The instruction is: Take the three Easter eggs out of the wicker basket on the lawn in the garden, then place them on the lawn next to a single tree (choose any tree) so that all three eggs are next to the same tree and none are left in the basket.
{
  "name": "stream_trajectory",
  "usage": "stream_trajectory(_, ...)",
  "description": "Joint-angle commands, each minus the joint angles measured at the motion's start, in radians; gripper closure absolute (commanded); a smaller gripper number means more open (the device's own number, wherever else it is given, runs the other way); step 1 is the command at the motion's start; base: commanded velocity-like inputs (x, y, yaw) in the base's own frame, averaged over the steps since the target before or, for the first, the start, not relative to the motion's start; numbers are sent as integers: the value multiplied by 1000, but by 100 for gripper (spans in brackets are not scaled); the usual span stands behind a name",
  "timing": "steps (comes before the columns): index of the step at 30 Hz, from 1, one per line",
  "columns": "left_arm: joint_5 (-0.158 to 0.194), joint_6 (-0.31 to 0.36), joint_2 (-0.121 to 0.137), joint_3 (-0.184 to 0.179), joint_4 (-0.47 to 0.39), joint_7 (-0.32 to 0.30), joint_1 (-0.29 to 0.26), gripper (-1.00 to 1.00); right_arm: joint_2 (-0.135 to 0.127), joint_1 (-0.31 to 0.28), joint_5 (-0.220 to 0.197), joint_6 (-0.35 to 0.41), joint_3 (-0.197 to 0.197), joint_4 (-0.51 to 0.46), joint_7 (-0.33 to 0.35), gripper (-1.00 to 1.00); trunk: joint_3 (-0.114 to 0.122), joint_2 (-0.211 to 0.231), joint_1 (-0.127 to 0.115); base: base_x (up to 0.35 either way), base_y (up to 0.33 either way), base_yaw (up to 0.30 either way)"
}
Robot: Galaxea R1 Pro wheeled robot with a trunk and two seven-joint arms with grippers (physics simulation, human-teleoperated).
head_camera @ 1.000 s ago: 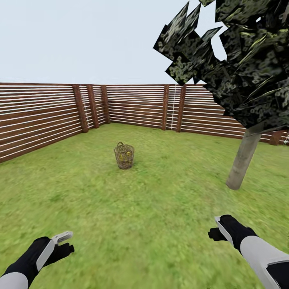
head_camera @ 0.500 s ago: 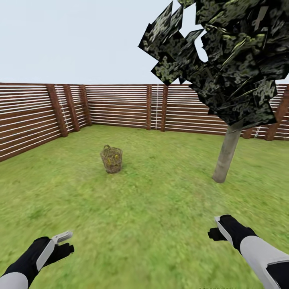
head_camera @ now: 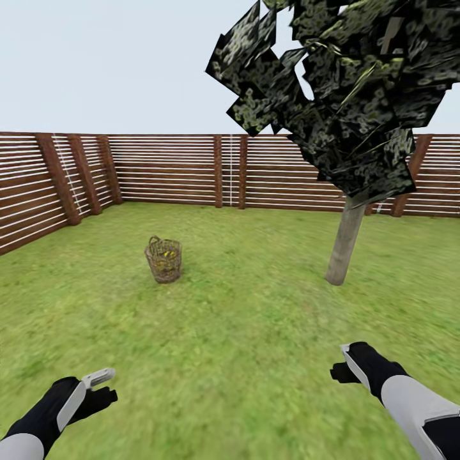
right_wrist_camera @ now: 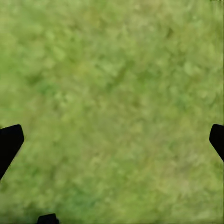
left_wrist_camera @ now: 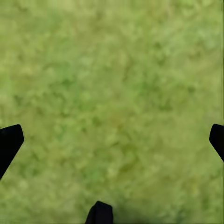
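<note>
The brown wicker basket (head_camera: 164, 259) stands on the lawn (head_camera: 243, 319) a few metres ahead, left of centre. Yellow patches of the Easter eggs (head_camera: 167, 254) show through its weave; I cannot tell how many. A tree with a thin grey-brown trunk (head_camera: 344, 240) and a dark jagged crown (head_camera: 345, 89) stands ahead on the right. My left gripper (head_camera: 104, 387) hangs low at the lower left and my right gripper (head_camera: 342, 363) at the lower right, both far short of the basket. In the wrist views, the left gripper (left_wrist_camera: 112, 140) and the right gripper (right_wrist_camera: 112, 140) are open over bare grass.
A dark brown slatted fence (head_camera: 172, 169) rings the garden along the back and the left side. Open grass lies between me, the basket and the tree.
The whole picture has shifted left, so the camera has turned to the right; basket and tree now sit further left in view. Both arms keep the same pose.
</note>
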Motion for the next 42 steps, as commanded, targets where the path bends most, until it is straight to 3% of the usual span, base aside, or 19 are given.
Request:
stream_trajectory(1,11,5,-1,1,-1,9,0,-100,2,-1,-10,5,8,-2,-3,-100,-1,-1,0,127,336,-18)
stream_trajectory(10,11,5,8,5,-2,8,0,-100,10,-1,-10,5,8,-2,-6,-100,-1,-1,0,132,336,-3)
stream_trajectory(24,12,5,0,4,-1,8,0,-100,10,-1,-10,5,8,-2,-7,-100,-1,-1,0,206,304,-3)
stream_trajectory(42,11,5,0,4,0,8,0,-100,11,-1,-9,5,8,-2,-8,-100,-15,-1,0,212,301,-257)
